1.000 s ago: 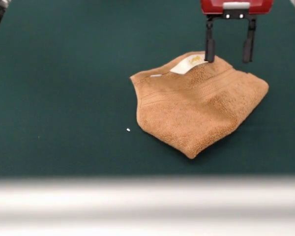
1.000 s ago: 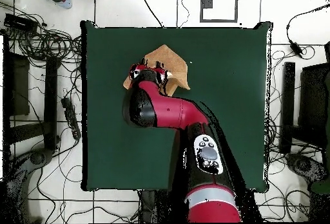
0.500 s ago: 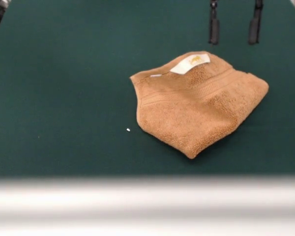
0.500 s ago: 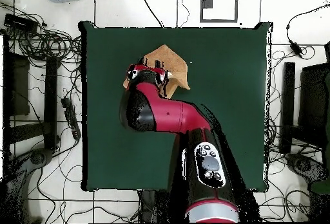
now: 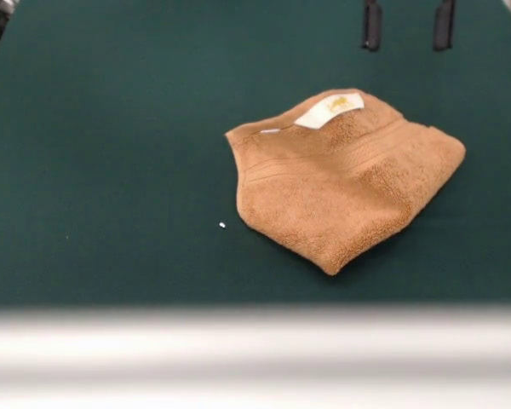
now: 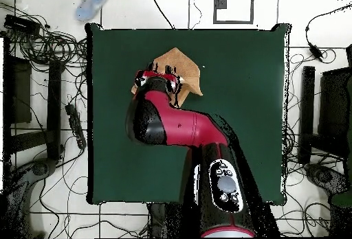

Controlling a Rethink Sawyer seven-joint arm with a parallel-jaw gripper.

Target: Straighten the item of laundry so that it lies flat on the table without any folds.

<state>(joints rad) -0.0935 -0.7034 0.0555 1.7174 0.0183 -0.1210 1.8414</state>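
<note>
The orange-tan terry towel lies folded over on itself on the dark green table, right of centre, with its white label face up at the far edge. In the overhead view the towel shows partly under the arm. My gripper hangs above and behind the towel's far edge, clear of it. Only its two black fingertips show at the top edge, set apart, with nothing between them. In the overhead view the gripper shows at the end of the red arm.
A small white speck lies on the cloth left of the towel. The pale front edge of the table runs along the bottom. In the overhead view cables and dark equipment ring the table, and a shoe shows at the top.
My gripper has risen from just above the towel's far edge until only the fingertips show. The towel has not moved.
</note>
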